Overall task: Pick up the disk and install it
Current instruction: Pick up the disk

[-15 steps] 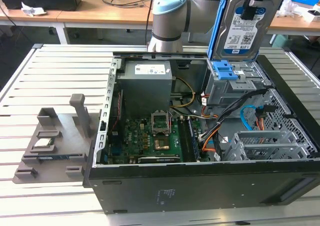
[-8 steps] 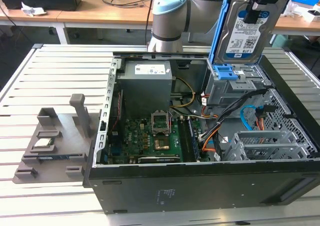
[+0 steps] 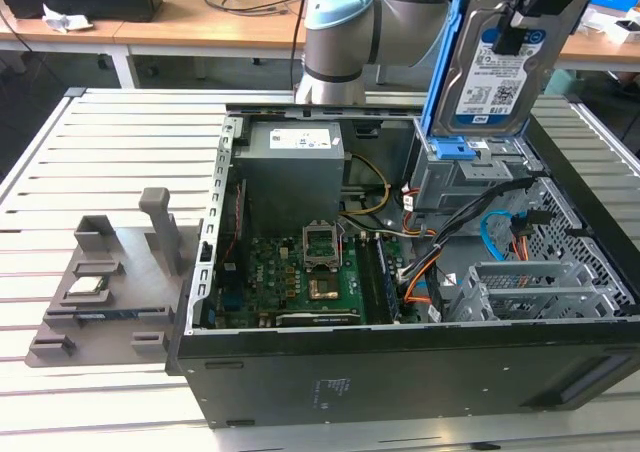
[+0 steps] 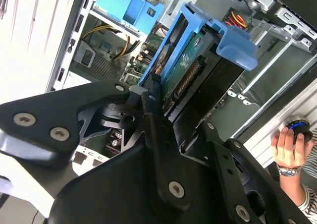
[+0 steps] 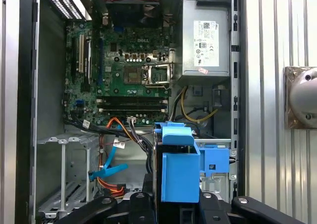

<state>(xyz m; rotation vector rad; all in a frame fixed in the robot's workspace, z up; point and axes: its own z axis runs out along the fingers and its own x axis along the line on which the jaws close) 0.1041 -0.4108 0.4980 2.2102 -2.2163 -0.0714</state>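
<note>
The disk (image 3: 495,72) is a silver hard drive with a white and blue label and blue plastic rails. It hangs on edge above the open computer case (image 3: 400,372). My gripper (image 3: 520,22) comes down from above and is shut on its upper part. The disk's lower end sits just over the blue-fronted drive bay (image 3: 458,157) at the case's far right corner. In the second wrist view the disk (image 4: 190,60) runs away from my black fingers (image 4: 154,92), which clamp its near end. In the first wrist view its blue rail (image 5: 181,177) stands over the case interior.
Inside the case are the grey power-supply box (image 3: 295,162), the green motherboard (image 3: 300,272), orange and blue cables (image 3: 500,237) and a metal cage (image 3: 540,287). A grey fixture (image 3: 100,292) holding a small silver chip (image 3: 85,285) lies at the exterior view's left. A person's hand (image 4: 287,147) rests outside the case.
</note>
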